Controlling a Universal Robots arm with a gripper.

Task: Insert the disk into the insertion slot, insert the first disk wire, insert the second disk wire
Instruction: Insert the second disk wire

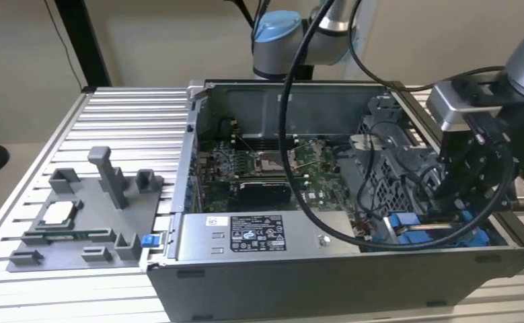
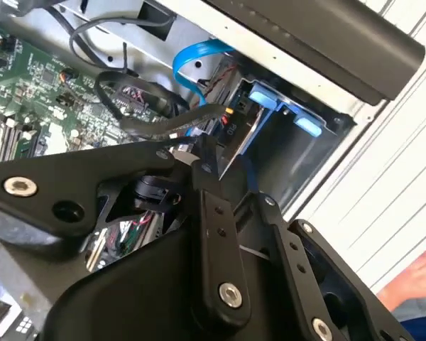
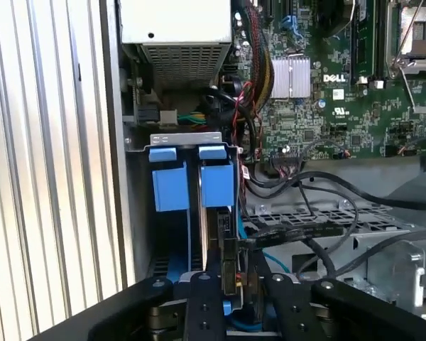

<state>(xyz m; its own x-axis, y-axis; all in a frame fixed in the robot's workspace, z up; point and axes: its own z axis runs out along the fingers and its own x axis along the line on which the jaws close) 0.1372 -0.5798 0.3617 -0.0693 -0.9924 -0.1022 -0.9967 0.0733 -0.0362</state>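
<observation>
Gripper low in case corner, fingers nearly closed on black plug beside disk; cables crowd 3 o'clock (case wall tight at 9).

Bright blue carrier tabs, green motherboard, black gripper, grey ribbed table.
</observation>
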